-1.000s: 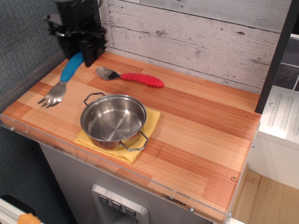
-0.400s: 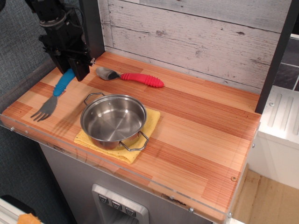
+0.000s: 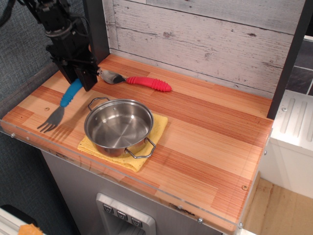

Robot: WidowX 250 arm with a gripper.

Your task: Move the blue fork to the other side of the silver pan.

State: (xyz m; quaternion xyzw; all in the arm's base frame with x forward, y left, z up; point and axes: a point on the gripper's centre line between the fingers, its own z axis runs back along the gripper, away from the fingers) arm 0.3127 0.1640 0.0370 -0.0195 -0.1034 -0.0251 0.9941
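The blue fork (image 3: pixel 70 94) has a bright-blue handle and grey tines that point at the counter's front-left edge. My black gripper (image 3: pixel 83 80) is shut on the upper end of its handle and holds it tilted, tines low; a shadow lies beside them. The silver pan (image 3: pixel 118 126) stands just to the right of the fork, empty, with two wire loop handles, on a yellow cloth (image 3: pixel 149 145). The fork is on the pan's left side.
A silver spoon with a ribbed red handle (image 3: pixel 148 83) lies behind the pan near the back wall. A dark post (image 3: pixel 96 29) stands right behind the gripper. The wooden counter (image 3: pixel 210 142) stretches to the right of the pan. The clear front edge runs close under the tines.
The gripper has come down and forward with the fork in it. The fork's tines now sit nearer the front-left edge. Pan, cloth and spoon have not moved.
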